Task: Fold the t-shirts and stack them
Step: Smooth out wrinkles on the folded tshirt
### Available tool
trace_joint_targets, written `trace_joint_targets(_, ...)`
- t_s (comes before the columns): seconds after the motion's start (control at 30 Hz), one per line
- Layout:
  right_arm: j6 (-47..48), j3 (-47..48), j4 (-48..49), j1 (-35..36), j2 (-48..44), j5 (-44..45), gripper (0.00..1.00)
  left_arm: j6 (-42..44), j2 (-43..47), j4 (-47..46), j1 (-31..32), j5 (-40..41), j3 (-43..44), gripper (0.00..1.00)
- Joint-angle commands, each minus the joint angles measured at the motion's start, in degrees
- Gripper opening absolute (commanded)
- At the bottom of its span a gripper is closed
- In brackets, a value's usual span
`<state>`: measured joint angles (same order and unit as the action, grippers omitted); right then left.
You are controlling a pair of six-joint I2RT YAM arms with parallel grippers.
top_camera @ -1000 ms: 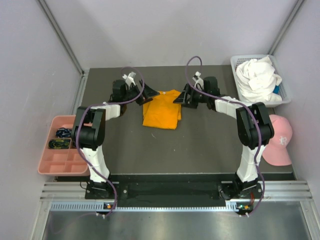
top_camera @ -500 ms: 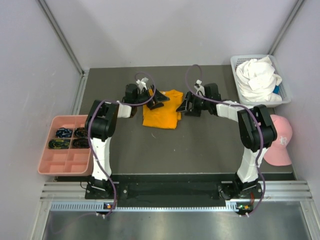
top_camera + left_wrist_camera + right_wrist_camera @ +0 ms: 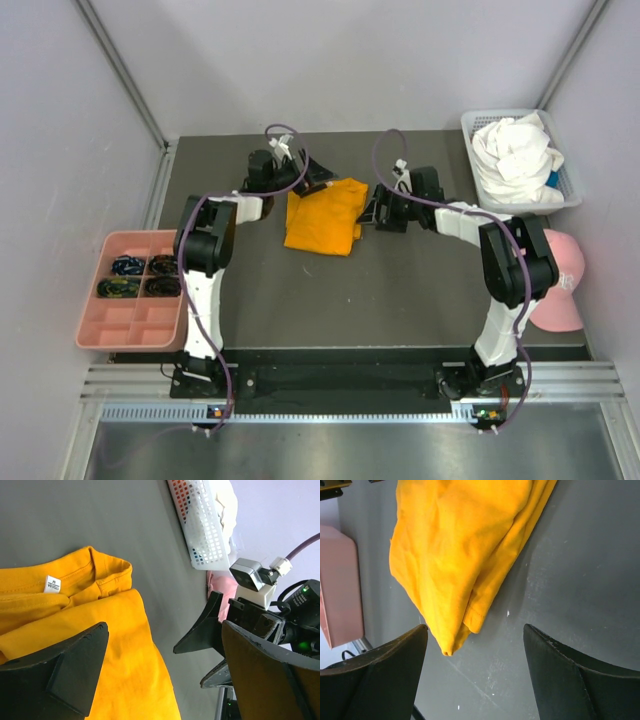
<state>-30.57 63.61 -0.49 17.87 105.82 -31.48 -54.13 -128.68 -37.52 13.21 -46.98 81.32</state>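
So the orange t-shirt (image 3: 322, 215) is lying folded mid-table, with the left gripper (image 3: 318, 178) at its 11 o'clock and the right gripper (image 3: 366, 213) at 3. Both are gaping wide, holding nothing, probably bracketing it for another fold. The white t-shirt (image 3: 515, 155) is sitting in the basket (image 3: 570, 195) at 2 o'clock.

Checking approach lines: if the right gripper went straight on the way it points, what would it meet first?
Most likely the orange t-shirt: its folded edge lies just ahead, between the open jaws of the right gripper. Depth is unclear, so it might graze the table first.
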Motion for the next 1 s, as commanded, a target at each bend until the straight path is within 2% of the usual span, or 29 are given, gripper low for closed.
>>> trace_joint_targets(0.0, -1.4, 0.5, 3.7, 0.1, 2.5, 1.1, 0.77, 1.8, 5.5, -1.1, -1.0, 0.0, -1.0, 0.99)
trace_joint_targets(0.27, -6.1, 0.6, 9.1, 0.1, 7.2, -0.9, 0.77, 21.1, 10.9, 23.3, -2.8, 10.1, -3.7, 0.99)
trace_joint_targets(0.37, -5.8, 0.4, 8.7, 0.1, 6.6, -1.0, 0.77, 26.3, 12.5, 31.2, -2.9, 15.1, -4.0, 0.99)
trace_joint_targets(0.53, -5.5, -0.2, 8.0, 0.1, 4.9, -1.7, 0.77, 30.0, 15.0, 40.0, -3.5, 24.4, -4.8, 0.99)
trace_joint_targets(0.8, -6.2, -1.1, 9.2, 0.1, 4.8, -3.1, 0.77, 30.5, 15.1, 42.9, -3.5, 26.1, -9.8, 0.99)
trace_joint_targets(0.97, -6.6, -1.2, 10.0, 0.1, 4.7, -4.0, 0.77, 31.1, 13.5, 43.8, -3.4, 26.1, -9.4, 0.99)
